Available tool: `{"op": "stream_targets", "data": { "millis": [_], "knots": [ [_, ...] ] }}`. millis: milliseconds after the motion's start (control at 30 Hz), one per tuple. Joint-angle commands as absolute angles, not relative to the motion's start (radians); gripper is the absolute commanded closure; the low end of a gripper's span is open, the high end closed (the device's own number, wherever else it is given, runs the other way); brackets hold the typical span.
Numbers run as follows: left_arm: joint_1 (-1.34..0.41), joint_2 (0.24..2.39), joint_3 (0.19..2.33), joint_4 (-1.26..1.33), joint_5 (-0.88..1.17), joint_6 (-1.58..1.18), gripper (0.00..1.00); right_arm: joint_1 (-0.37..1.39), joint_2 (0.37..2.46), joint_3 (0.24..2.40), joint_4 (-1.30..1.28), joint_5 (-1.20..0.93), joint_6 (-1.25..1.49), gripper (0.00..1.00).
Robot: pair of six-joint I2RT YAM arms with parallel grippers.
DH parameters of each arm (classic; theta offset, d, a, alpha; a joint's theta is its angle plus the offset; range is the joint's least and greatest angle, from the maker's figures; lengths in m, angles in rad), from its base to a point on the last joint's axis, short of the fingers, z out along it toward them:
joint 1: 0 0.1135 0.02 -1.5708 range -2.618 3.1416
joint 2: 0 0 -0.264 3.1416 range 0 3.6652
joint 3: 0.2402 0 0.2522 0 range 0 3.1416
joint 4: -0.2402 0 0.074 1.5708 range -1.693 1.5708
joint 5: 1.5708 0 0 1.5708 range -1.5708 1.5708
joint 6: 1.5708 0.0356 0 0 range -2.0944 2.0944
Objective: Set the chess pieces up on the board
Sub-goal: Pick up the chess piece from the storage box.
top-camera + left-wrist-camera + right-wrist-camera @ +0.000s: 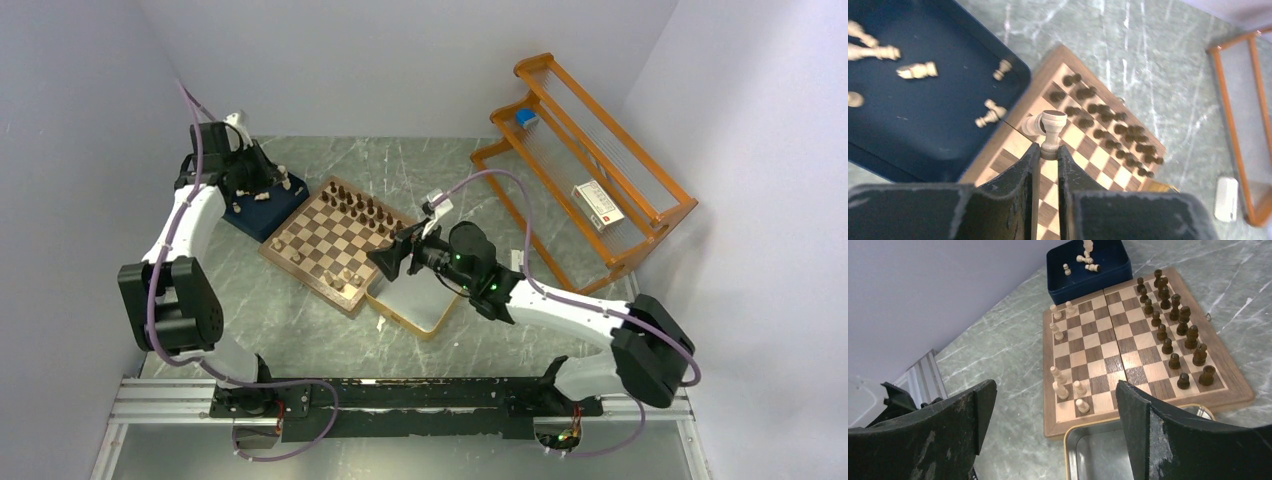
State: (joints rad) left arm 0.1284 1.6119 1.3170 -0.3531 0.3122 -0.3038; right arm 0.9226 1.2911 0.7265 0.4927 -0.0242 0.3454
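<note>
The board (325,240) lies at an angle mid-table. Dark chess pieces (1173,330) fill two rows along its far side. A few pale ones (1068,385) stand near its front corner and a few more (1055,325) at the corner by the navy tray (1108,275). My left gripper (1048,150) is shut on the base of a pale rook-like piece (1053,125), held above the navy tray. Several pale pieces (918,70) lie loose in the tray (923,130). My right gripper (1055,390) hangs open and empty above the board's near edge.
A silver gold-rimmed tin (1093,450) sits against the board's near edge, under my right gripper. An orange wooden rack (590,160) with a small box (598,205) stands at the back right. White walls close in the table on three sides.
</note>
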Motion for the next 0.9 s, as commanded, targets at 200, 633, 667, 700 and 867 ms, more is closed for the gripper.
{"op": "stream_targets", "data": {
  "millis": [200,633,667,700,867],
  "knots": [
    [0.118,1.439,1.211,-0.393,0.626,-0.334,0.89,0.845,1.538,0.803,0.919,-0.217,0.285,0.38],
    [-0.057,1.283,1.142,-0.479,0.736,-0.298,0.91,0.844,1.820,0.904,1.230,-0.295,0.036,0.25],
    [-0.063,1.274,1.135,-0.479,0.750,-0.299,0.91,0.843,1.828,0.906,1.238,-0.287,0.020,0.23],
    [-0.068,1.267,1.131,-0.483,0.770,-0.298,0.91,0.843,1.836,0.914,1.229,-0.286,0.009,0.22],
    [-0.089,1.263,1.150,-0.561,0.799,-0.248,0.90,0.843,1.874,0.934,1.241,-0.275,-0.059,0.22]
  ]
}}
